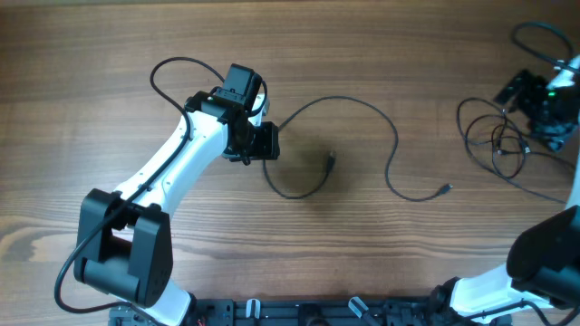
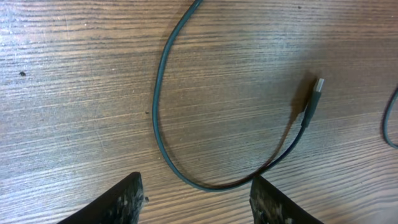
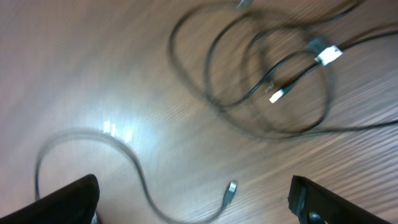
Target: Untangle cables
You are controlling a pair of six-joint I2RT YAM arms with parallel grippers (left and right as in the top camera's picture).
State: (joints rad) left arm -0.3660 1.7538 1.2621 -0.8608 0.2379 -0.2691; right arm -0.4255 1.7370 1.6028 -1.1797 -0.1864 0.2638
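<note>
left hand (image 2: 196,200) released over loose cable (image 2: 155,93) | right hand (image 3: 196,199) seemingly released, view blurred | risk: yanking tangled cables (image 1: 497,145) cinches the knot or drags them off worktop (image 1: 91,54)

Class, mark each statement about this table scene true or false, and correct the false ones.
1. One loose cable lies spread out by itself mid-table. True.
2. The left gripper is shut on a plug. False: it is open, with the plug lying apart from its fingers.
3. A tangle of cables lies at the right side, near the right gripper. True.
4. The right gripper holds a cable. False: it is open and nothing is between its fingers.
</note>
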